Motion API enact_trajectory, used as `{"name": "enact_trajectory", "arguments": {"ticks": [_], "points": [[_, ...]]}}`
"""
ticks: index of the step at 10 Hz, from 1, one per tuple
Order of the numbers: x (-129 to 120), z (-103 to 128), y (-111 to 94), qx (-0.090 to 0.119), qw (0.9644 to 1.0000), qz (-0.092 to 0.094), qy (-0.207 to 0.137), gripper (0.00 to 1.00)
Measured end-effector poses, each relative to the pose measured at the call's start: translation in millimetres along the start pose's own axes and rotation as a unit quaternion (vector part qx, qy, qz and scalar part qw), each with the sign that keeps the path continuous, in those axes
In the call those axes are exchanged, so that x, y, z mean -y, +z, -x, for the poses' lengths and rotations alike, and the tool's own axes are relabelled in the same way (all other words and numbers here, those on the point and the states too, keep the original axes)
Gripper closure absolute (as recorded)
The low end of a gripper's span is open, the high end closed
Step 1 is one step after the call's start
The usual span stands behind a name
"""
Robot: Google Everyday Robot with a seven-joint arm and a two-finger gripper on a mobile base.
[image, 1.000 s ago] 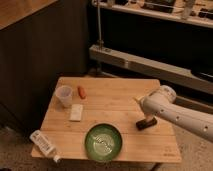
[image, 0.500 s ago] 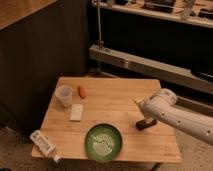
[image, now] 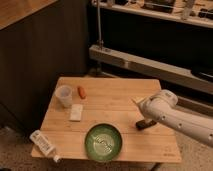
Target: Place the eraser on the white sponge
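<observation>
At right of bench (image: 115, 97): claw (image: 143, 118) touching or somewhere above eraser (image: 145, 124). Cannot tell whether gripping. Well apart, leftward: white sponge (image: 76, 112).

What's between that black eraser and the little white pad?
Nothing: in the camera view only bare table separates eraser and white sponge. The green bowl sits just in front. The gripper is behind the eraser, and either touching it or somewhere above it.

Dim, warm light here. A pale wooden table (image: 117, 102) stands on speckled floor (image: 14, 149). To its left rises a dark panelled wall (image: 42, 57) under a wooden countertop (image: 20, 10). Behind runs a grey metal rail (image: 150, 65), with a cluttered shelf (image: 165, 12) above. The gripper (image: 142, 121) is over the table's right side.
</observation>
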Motion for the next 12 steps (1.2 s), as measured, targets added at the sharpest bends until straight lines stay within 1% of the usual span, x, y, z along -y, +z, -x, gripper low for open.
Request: {"name": "enact_trajectory", "arguments": {"ticks": [2, 3, 4, 8, 9, 10, 11, 12], "points": [[14, 4, -11, 0.004, 0.9997, -0.019, -0.013, 0.20], [20, 7, -18, 0.006, 0.9995, -0.026, -0.015, 0.20], [23, 9, -21, 0.010, 0.9993, -0.032, -0.017, 0.20], [28, 11, -26, 0.017, 0.9987, -0.042, -0.023, 0.20], [28, 10, -25, 0.016, 0.9989, -0.038, -0.022, 0.20], [25, 4, -23, 0.014, 0.9996, -0.021, -0.010, 0.20], [19, -3, -20, 0.017, 0.9998, 0.006, 0.010, 0.20], [11, -11, -17, 0.023, 0.9987, 0.033, 0.032, 0.20]]}}
